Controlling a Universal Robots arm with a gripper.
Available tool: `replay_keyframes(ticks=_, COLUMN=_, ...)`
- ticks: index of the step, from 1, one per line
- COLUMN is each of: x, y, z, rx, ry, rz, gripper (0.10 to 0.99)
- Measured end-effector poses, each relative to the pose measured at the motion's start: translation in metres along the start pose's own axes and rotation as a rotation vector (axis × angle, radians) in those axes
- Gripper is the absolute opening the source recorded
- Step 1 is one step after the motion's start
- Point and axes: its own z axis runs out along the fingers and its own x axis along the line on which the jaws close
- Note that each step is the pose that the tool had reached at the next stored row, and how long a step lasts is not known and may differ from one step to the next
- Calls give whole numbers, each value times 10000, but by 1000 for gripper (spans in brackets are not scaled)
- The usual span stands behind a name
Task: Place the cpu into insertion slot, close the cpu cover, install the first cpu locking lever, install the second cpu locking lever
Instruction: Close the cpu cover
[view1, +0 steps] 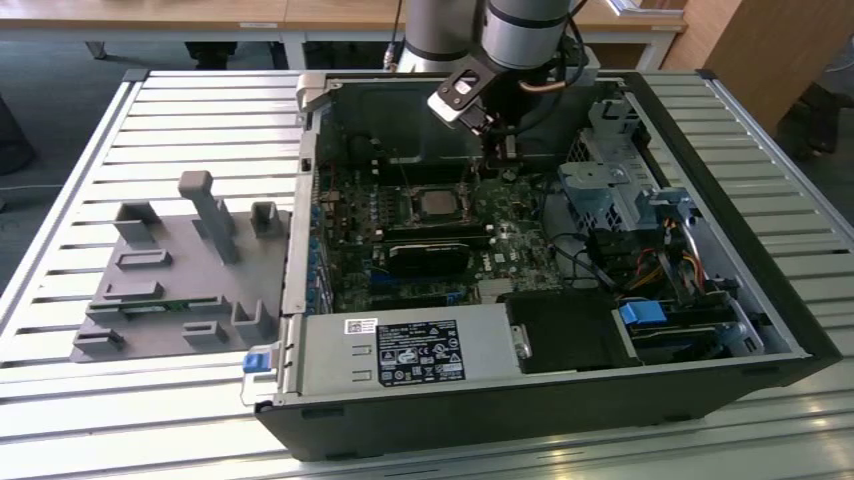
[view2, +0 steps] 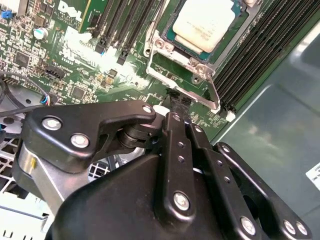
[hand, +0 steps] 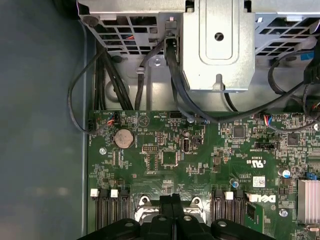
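Inside the open computer case (view1: 534, 415) on the slatted worktop (view1: 174, 110) | cpu (view1: 434, 203) lies flat in the insertion slot (view1: 404, 200) on the green motherboard (hand: 165, 145), cpu cover (view2: 175, 50) open beside it | claw (view1: 501, 150) at 1 o'clock of the cpu in the exterior view, clenched, fingertips (view2: 173, 100) together against the cpu cover's edge | anything pinched: cannot tell

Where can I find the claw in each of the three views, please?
Exterior view: the claw hangs over the motherboard, just beyond the cpu.
Second wrist view: the claw ends close beside the cpu.
First wrist view: the claw sits between two banks of black memory slots.
Shared landmark: the green motherboard.
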Motion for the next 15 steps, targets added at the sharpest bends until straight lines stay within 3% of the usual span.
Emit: replay_keyframes(ticks=15, x=-1, y=-106, z=6, rx=0, ry=-1, rz=0, gripper=106)
